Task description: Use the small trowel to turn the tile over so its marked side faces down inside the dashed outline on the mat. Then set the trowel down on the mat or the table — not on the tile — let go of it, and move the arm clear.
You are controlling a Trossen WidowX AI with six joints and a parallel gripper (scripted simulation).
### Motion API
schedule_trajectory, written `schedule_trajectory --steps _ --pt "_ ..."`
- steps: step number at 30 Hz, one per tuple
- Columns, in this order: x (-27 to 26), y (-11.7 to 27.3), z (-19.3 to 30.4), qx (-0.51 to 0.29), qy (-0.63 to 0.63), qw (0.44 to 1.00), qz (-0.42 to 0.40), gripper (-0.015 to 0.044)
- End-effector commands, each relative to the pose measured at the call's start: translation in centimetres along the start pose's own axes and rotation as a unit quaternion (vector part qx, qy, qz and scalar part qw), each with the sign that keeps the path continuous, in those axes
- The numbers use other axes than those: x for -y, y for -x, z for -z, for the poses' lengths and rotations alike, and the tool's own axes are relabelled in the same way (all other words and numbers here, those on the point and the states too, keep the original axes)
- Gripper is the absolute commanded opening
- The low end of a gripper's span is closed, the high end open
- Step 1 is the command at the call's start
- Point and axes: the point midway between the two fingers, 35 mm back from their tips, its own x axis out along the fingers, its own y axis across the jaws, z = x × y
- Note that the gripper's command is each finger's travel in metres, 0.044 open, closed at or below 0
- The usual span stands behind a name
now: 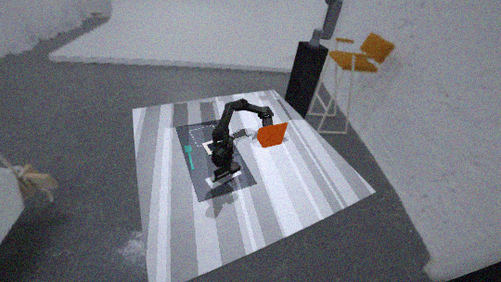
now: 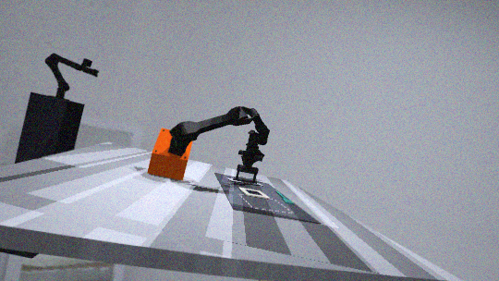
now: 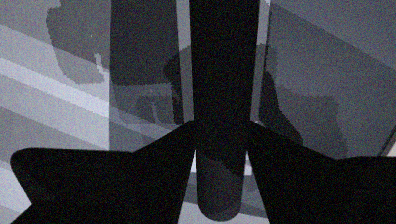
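Gripper (image 1: 226, 177) (image 2: 246, 179) (image 3: 220, 127), fingers pointing down over the near-base part of the dark mat (image 1: 202, 194) (image 2: 302, 218) (image 3: 370, 95), closed on a dark round-ended handle (image 3: 220, 190); blade not clearly visible. Cream-bordered tile (image 1: 206, 148) (image 2: 246, 190) flat on mat, between gripper & dashed outline (image 1: 194, 138) (image 2: 273, 210), approx. adjacent to the latter. Teal flat-headed utensil (image 1: 190, 159) (image 2: 285, 198) also on mat, well apart from gripper, w/ orange base block (image 1: 272, 135) (image 2: 167, 166) off the mat
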Motion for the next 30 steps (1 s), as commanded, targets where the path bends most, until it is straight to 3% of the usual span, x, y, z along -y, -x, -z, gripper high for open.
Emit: schedule_trajectory --steps 1,15,30 --pt "-0.24 -0.06 0.02 -0.001 -0.021 1.000 -0.005 0.0130" --pt "-0.24 -0.06 0.02 -0.002 -0.226 0.974 -0.005 0.0130" --pt "-0.24 -0.06 0.02 -0.003 -0.432 0.902 -0.004 0.0130"
